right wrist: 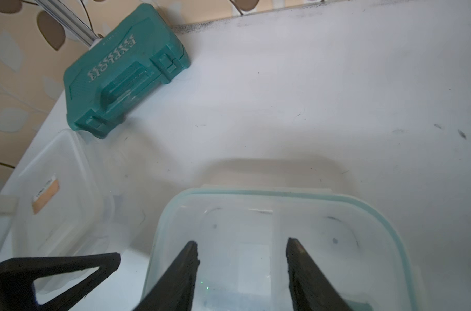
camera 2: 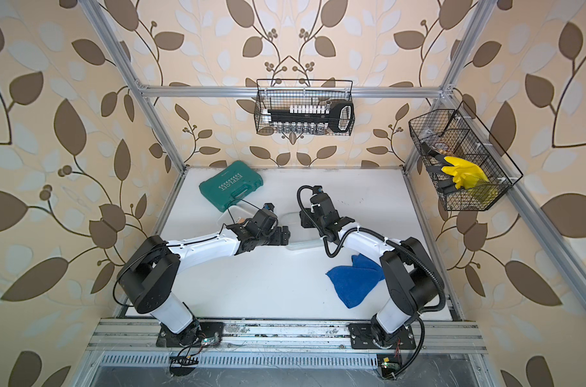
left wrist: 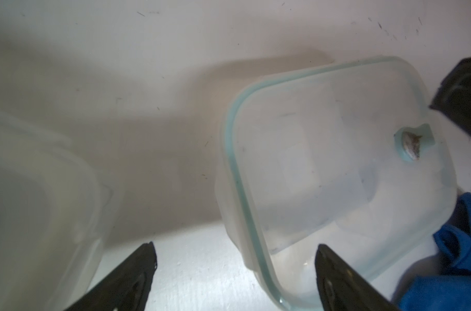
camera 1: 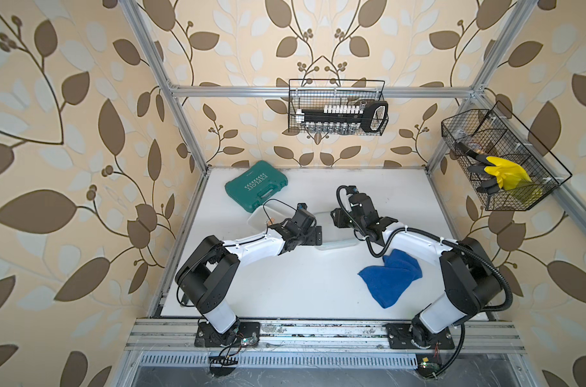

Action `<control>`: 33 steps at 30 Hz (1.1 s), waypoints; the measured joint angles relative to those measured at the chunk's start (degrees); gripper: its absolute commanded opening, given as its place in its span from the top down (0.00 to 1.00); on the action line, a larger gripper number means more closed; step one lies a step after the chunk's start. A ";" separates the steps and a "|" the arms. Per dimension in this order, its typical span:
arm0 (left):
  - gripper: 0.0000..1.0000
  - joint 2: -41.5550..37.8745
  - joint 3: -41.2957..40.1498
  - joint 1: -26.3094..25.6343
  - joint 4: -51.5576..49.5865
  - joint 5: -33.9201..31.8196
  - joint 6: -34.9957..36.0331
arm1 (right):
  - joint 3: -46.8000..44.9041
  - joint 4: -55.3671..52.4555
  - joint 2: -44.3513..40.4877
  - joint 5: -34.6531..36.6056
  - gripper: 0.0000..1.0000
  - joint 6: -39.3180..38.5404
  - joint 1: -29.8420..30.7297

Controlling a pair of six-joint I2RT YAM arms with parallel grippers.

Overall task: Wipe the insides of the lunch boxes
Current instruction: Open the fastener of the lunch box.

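My left gripper (left wrist: pixel 234 245), jaws spread, beside deep clear lunch box (right wrist: pixel 67 167) bearing small label (right wrist: pixel 45 194) | my right gripper (right wrist: pixel 241 241), jaws apart, over clear, teal-rimmed divided lunch box (right wrist: pixel 274 223)

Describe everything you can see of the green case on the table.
The green case looks like hard moulded plastic, with white lettering and arrow marks on top, a recessed carry handle and two snap latches on one long edge. It is shut and lies flat on the white table, near its far left corner. A clear tub sits right beside it; whether they touch is unclear.
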 measured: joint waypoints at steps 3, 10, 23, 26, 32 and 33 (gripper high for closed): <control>0.09 3.23 3.13 0.04 1.77 1.88 0.07 | -0.90 -0.37 0.20 1.05 0.46 -0.72 -0.02; 0.12 9.46 8.74 0.87 4.72 6.14 0.90 | -5.18 0.57 -0.94 3.80 0.47 -0.85 -0.09; 0.14 16.52 15.89 1.57 8.33 12.00 2.64 | -9.75 -4.79 -11.32 7.52 0.50 0.11 -1.01; 0.13 16.76 16.02 1.57 8.17 12.09 2.67 | -9.62 -5.70 -14.56 8.11 0.47 0.11 -1.42; 0.12 15.13 14.99 1.60 6.67 10.86 2.25 | -5.01 -7.65 -12.39 8.90 0.47 -1.09 -1.79; 0.11 13.77 13.66 1.60 6.62 10.40 1.81 | -4.11 -7.72 -11.43 8.90 0.47 -1.46 -1.79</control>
